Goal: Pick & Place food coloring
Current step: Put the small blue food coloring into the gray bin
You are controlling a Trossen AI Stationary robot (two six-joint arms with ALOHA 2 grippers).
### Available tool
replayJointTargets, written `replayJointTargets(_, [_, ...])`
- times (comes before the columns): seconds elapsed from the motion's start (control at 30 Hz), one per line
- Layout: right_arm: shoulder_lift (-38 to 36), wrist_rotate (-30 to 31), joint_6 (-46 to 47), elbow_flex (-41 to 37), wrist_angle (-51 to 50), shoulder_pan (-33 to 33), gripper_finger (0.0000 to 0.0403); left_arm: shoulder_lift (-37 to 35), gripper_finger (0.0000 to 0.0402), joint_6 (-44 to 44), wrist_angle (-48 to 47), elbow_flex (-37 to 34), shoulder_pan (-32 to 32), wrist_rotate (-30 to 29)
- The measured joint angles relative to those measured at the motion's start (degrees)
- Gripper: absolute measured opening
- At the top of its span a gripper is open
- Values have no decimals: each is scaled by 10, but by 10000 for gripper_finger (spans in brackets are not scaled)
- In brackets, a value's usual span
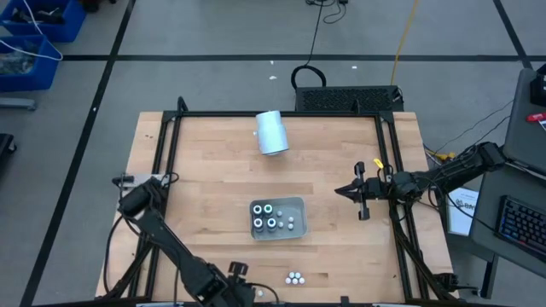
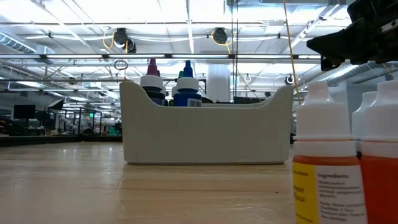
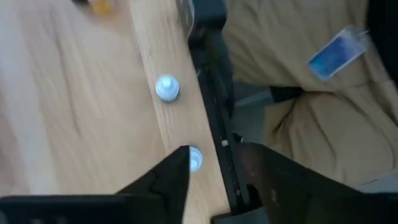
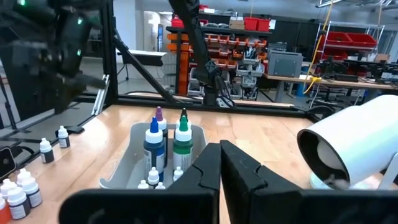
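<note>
Four large bottles (image 1: 264,217), one tray (image 1: 298,203), one cylinder (image 1: 272,132).

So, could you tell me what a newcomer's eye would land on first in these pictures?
Probably the grey tray near the middle of the table, holding upright food coloring bottles. Next, the pale-blue cylinder lying on its side toward the table's far edge. A few loose white-capped bottles stand at the near edge, close to the left gripper; the right gripper, shut, waits beside the tray.
</note>
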Motion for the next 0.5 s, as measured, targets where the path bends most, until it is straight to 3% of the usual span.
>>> replayJointTargets(0.23, [0,0,26,0,0,0,1,23,251,-20,-8,0,0,8])
replayJointTargets(0.5, [0,0,28,0,0,0,1,25,274,-18,0,-22,4,-9])
